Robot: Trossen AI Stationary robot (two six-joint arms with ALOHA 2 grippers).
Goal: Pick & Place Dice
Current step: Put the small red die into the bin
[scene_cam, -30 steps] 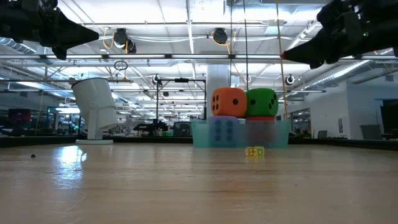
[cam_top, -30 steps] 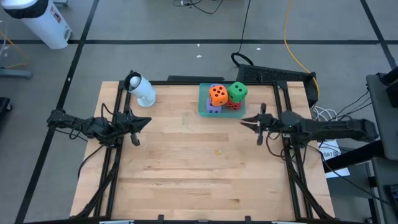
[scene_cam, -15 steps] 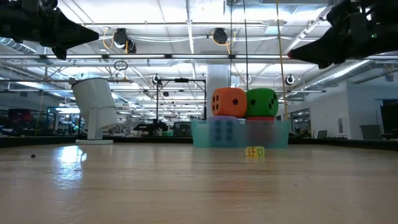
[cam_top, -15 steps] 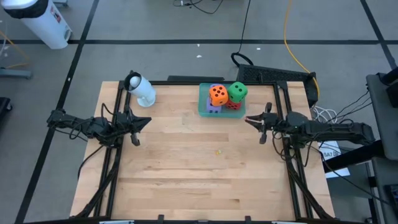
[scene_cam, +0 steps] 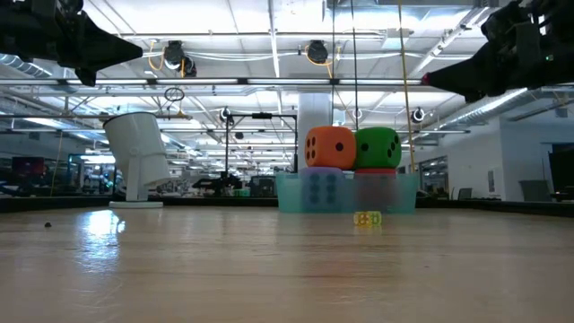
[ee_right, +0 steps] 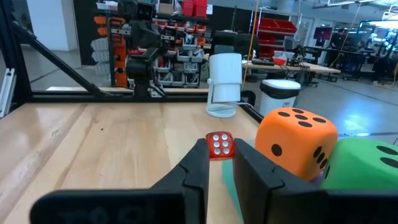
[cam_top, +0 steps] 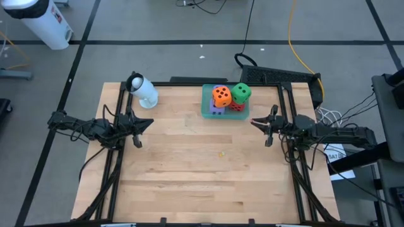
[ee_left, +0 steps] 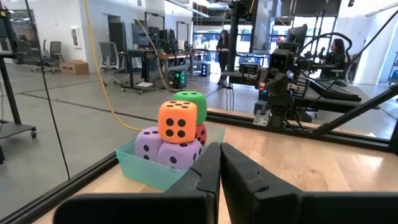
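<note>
Spanning the high view, a pale wooden table (cam_top: 189, 170) carries two dark arms reaching inward from opposite edges and held above the wood. The left gripper (cam_top: 146, 123) hangs over the left side with its fingers pressed together and nothing between them. The right gripper (cam_top: 254, 122) hangs near the right edge, just in front of a teal tray (cam_top: 206, 108), its fingers narrowed onto a small red die (ee_right: 219, 146) with white pips pinched at their tips. A white cylinder-shaped device (cam_top: 144, 91) stands tilted at the far left corner. The large dice sit piled in the tray at the table's far side: the orange die (cam_top: 221, 96) and green die (cam_top: 241, 93) on top, the red die (cam_top: 237, 106) and two purple dice (ee_left: 148, 142) beneath. A tiny yellow object (cam_top: 221, 152) lies alone mid-table.
</note>
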